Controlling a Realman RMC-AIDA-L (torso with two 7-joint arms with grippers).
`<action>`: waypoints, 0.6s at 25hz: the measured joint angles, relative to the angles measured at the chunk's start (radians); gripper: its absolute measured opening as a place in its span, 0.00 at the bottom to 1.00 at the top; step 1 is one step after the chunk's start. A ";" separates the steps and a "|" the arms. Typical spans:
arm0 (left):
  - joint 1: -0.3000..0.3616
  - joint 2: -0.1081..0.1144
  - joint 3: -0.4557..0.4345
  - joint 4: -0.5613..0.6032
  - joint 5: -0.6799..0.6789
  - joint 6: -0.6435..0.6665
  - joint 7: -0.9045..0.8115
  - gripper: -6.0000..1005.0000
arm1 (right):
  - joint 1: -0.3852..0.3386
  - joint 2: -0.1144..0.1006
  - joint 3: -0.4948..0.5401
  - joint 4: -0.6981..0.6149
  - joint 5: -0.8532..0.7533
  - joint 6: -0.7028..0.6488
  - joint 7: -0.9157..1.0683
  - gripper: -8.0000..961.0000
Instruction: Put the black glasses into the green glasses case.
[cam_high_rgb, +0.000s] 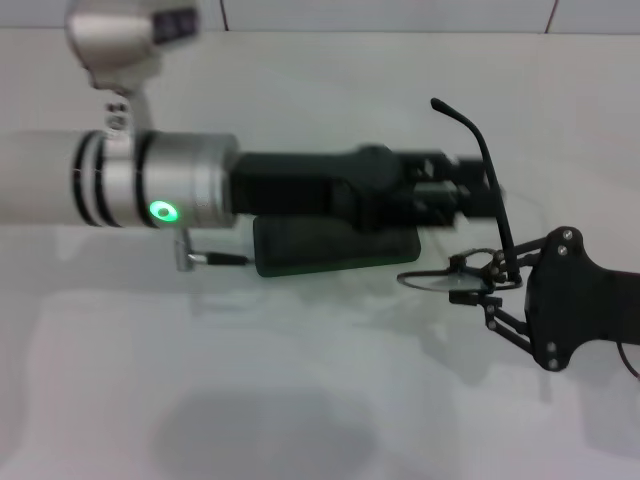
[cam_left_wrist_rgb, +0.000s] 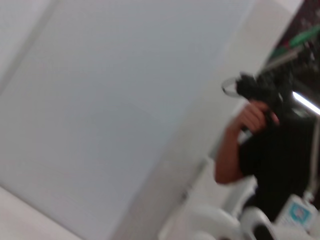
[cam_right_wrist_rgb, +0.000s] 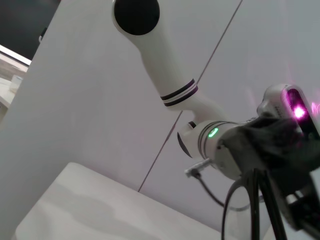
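The black glasses (cam_high_rgb: 440, 281) hang well above the table at the right of the head view, one temple arm sticking up and back. My right gripper (cam_high_rgb: 478, 282) is shut on the frame near the lenses. My left gripper (cam_high_rgb: 485, 195) reaches across from the left and is at the raised temple arm. The green glasses case (cam_high_rgb: 335, 262) lies on the table under my left arm, half hidden, with its dark lining showing. In the right wrist view the thin glasses frame (cam_right_wrist_rgb: 259, 200) shows close up, with my left gripper (cam_right_wrist_rgb: 272, 145) behind it.
A white table (cam_high_rgb: 300, 400) carries the case. A cable plug (cam_high_rgb: 215, 258) juts from my left wrist beside the case. A tiled wall stands behind. The left wrist view shows a wall, a person (cam_left_wrist_rgb: 260, 150) and some white robot parts.
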 joint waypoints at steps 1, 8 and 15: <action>0.007 0.006 -0.022 -0.001 -0.005 0.000 0.000 0.65 | -0.001 -0.001 0.000 -0.001 -0.002 -0.006 -0.002 0.12; 0.065 0.034 -0.074 0.000 0.021 -0.144 0.012 0.65 | -0.011 -0.002 0.000 -0.003 -0.004 -0.139 -0.074 0.12; 0.048 -0.010 -0.071 0.000 0.088 -0.258 0.046 0.65 | 0.019 0.002 -0.063 0.006 0.003 -0.230 -0.078 0.12</action>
